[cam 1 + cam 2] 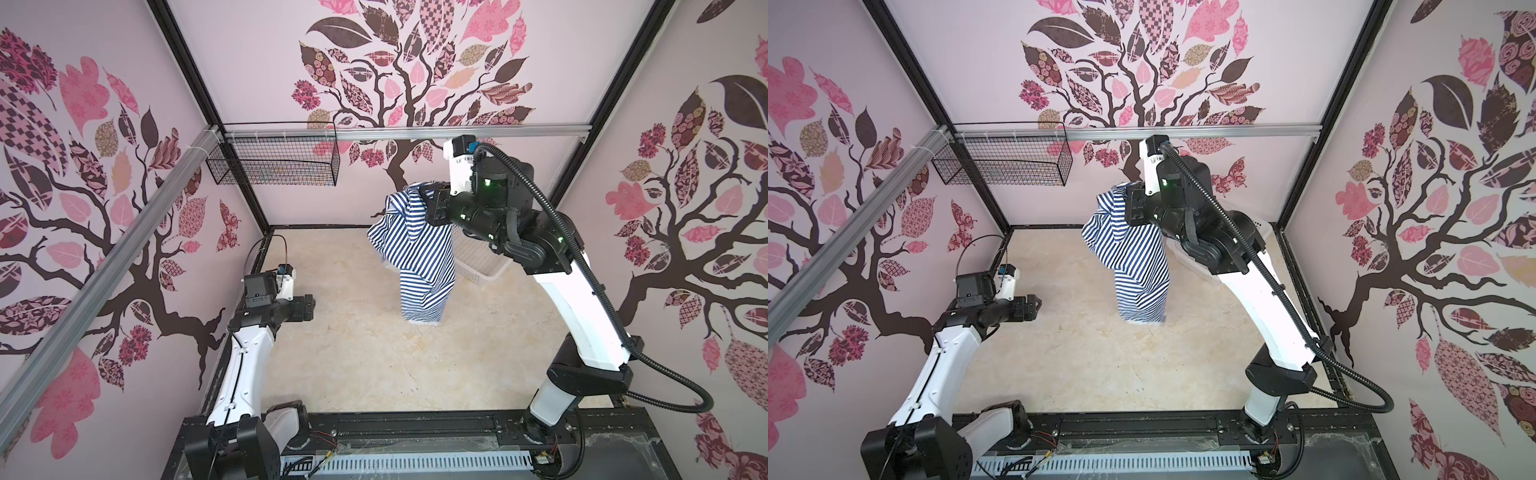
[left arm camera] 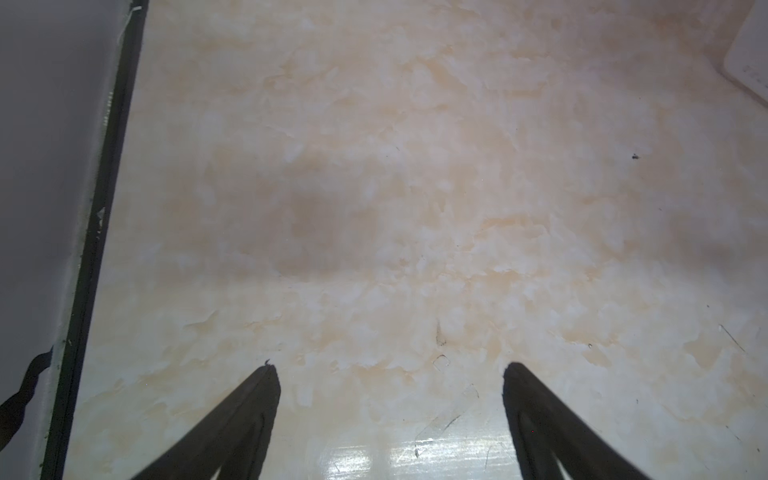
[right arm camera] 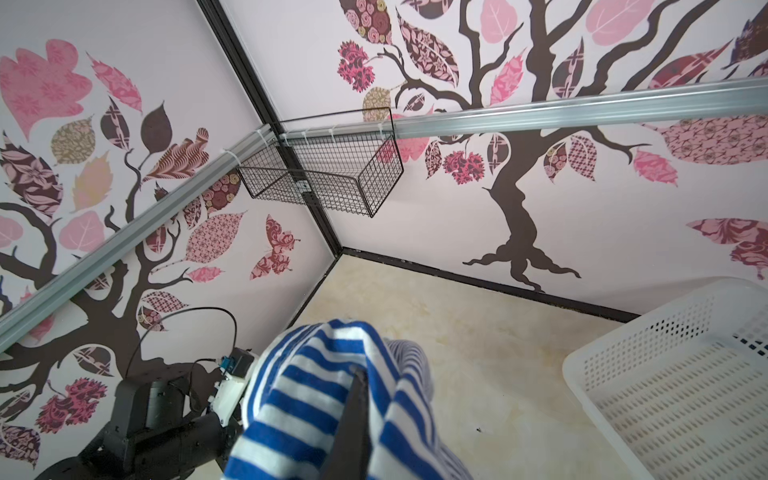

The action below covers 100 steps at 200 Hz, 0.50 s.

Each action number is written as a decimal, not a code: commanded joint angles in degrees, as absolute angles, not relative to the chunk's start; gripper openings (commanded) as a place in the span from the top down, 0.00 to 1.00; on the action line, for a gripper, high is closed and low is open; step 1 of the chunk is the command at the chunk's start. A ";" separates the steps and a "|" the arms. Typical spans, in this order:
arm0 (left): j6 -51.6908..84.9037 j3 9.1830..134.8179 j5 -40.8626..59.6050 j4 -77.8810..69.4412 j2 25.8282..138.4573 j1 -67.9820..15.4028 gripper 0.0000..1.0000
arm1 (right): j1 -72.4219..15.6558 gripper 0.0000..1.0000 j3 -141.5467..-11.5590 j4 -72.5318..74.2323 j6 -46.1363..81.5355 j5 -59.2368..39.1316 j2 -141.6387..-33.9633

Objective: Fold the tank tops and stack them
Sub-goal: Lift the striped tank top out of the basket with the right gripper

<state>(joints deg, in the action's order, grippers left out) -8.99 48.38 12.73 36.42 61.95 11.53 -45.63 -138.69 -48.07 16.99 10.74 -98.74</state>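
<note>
Up on the tank top [image 1: 419, 257]: soft knit cloth, matt, hanging in loose folds. The right wrist view shows a slightly fuzzy face to the stripes. The laundry basket [image 3: 673, 320] reads as white moulded plastic, smooth with a low sheen and perforated all over. The wire basket [image 3: 328, 183] is thin black metal mesh, probably coated, though it's too fine to be sure. The rail [image 1: 415, 132] is bare brushed aluminium. The tabletop [image 2: 374, 208] is marble-look, glossy and scuffed with fine scratches. The fingers [image 2: 245, 415] of the left gripper [image 2: 388, 368] are matt black. The right arm [image 1: 577, 311] has a smooth white plastic shell, and its cable conduit [image 1: 524, 176] is ribbed black plastic.
</note>
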 commanded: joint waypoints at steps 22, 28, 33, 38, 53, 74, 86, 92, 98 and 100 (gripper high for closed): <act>-7.77 46.96 11.66 34.51 60.56 11.69 0.11 | -45.18 0.95 -128.45 -41.50 18.81 0.29 -102.97; -7.76 46.79 11.60 34.50 60.52 11.69 0.11 | -45.18 0.95 -129.37 -41.55 18.52 0.28 -104.39; -7.74 46.64 11.52 34.45 60.56 11.69 0.11 | -45.18 0.94 -130.43 -41.72 18.27 0.57 -105.97; -7.79 46.64 11.47 34.47 60.62 11.69 0.11 | -45.18 0.94 -131.89 -41.92 17.85 1.09 -107.33; -7.99 46.71 11.18 34.79 60.60 11.65 0.11 | -45.18 0.94 -137.25 -42.95 17.22 1.73 -111.29; -8.41 46.50 11.03 35.07 60.13 11.69 0.11 | -45.18 0.94 -147.19 -44.71 17.06 0.42 -115.75; -8.46 46.36 10.98 35.07 59.78 11.69 0.11 | -45.18 0.94 -150.82 -45.13 16.79 0.42 -116.86; -8.52 46.15 10.98 35.07 59.69 11.72 0.11 | -45.18 0.93 -151.16 -44.77 16.75 0.44 -116.67; -8.55 46.08 11.03 35.07 59.69 11.69 0.11 | -45.21 0.93 -150.64 -44.05 16.71 -0.05 -116.15; -8.60 46.00 11.06 35.07 59.68 11.71 0.11 | -45.18 0.93 -150.29 -43.75 16.81 -0.43 -115.92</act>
